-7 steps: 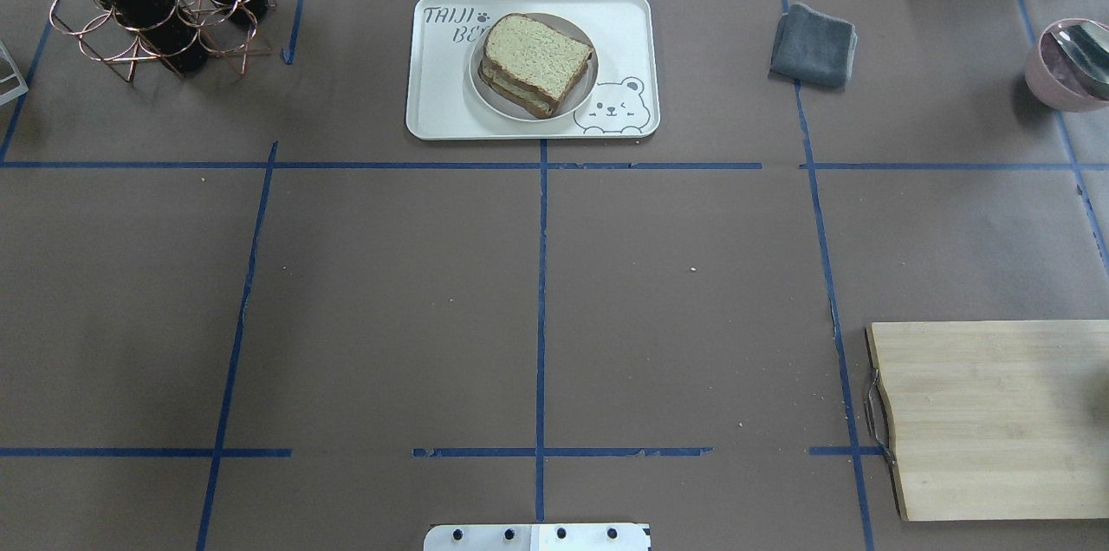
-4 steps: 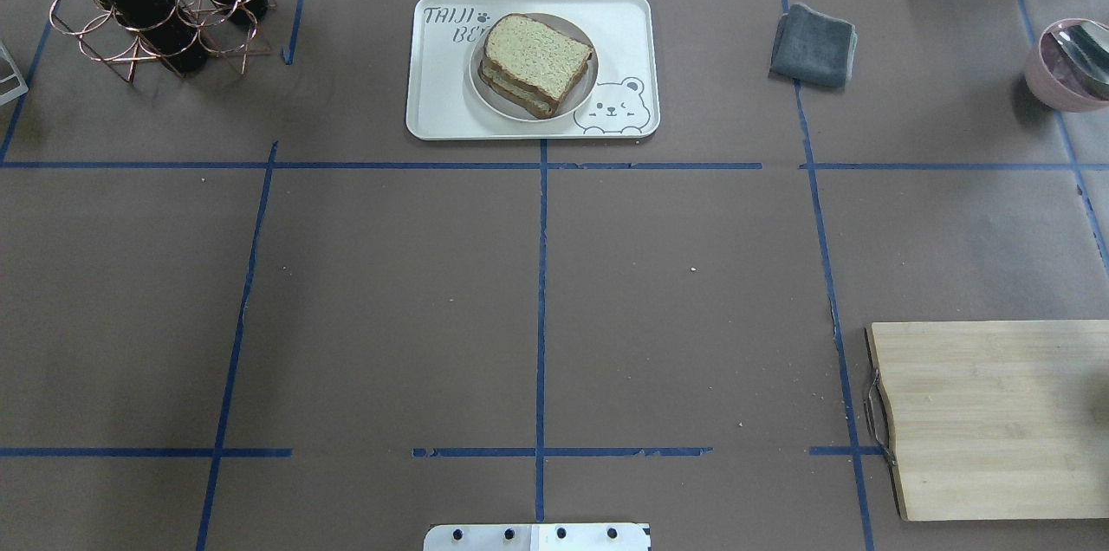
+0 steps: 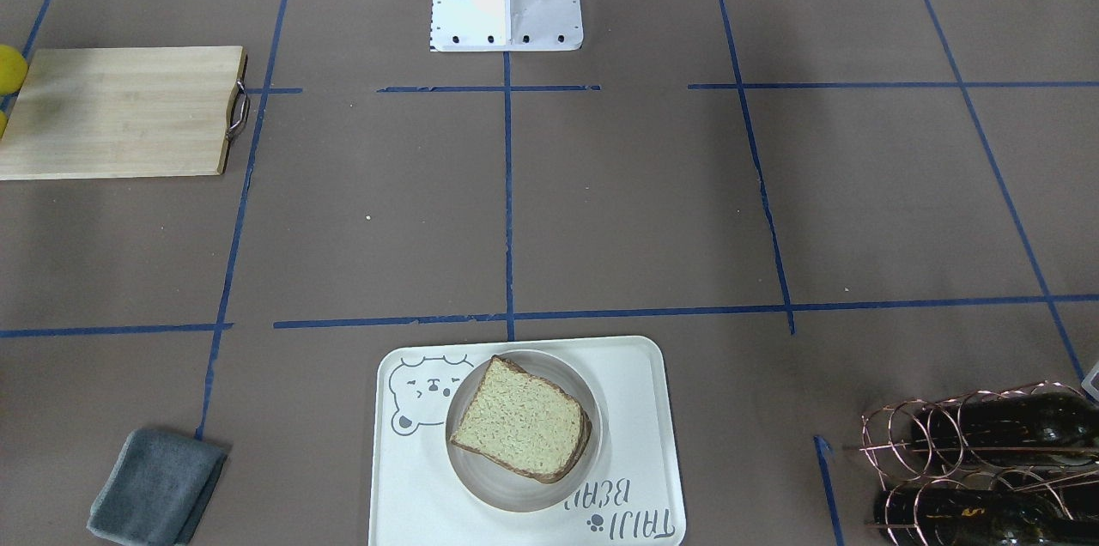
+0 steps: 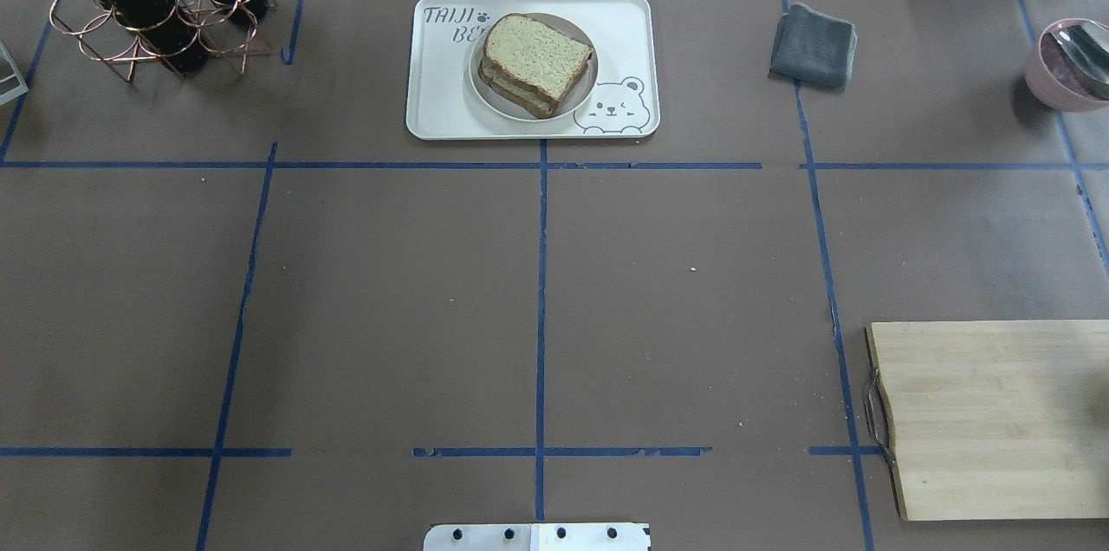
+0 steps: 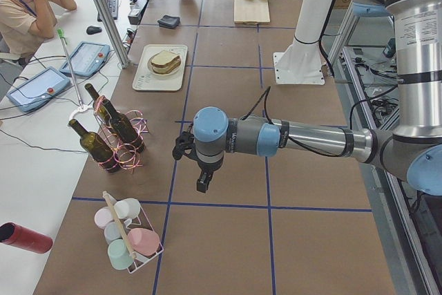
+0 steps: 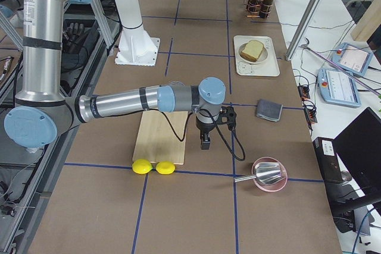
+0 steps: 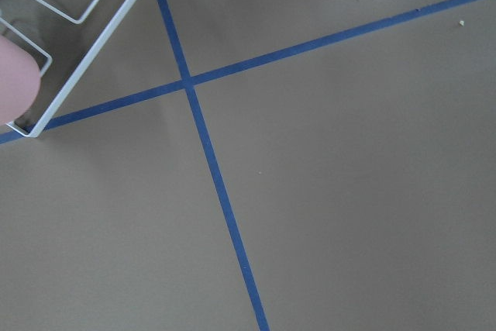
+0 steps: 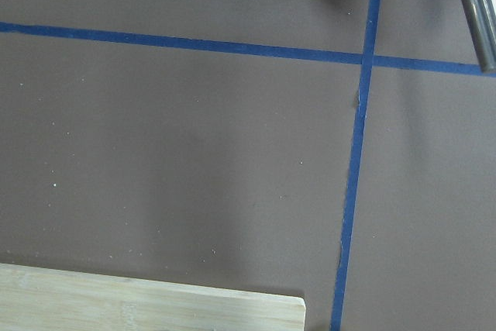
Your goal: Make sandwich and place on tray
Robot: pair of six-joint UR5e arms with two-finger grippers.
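Note:
The sandwich (image 4: 535,61), two tan brown-crusted bread slices, sits on a small round whitish plate (image 4: 485,96) on the cream bear tray (image 4: 442,92) at the table's far middle. It also shows in the front view (image 3: 524,430) on the tray (image 3: 635,409). The egg is hidden between the slices. My left gripper (image 5: 202,186) hangs high over bare table far from the tray, seen only in the left side view. My right gripper (image 6: 205,144) hangs by the cutting board's edge, seen only in the right side view. I cannot tell whether either is open or shut.
A wooden cutting board (image 4: 996,417) lies at the near right, with two lemons (image 6: 153,166) to the right of it. A grey cloth (image 4: 813,44) lies right of the tray. A pink bowl with a spoon (image 4: 1066,66) stands far right. A wire bottle rack (image 4: 156,5) stands far left, a cup rack (image 5: 128,240) to the left of it.

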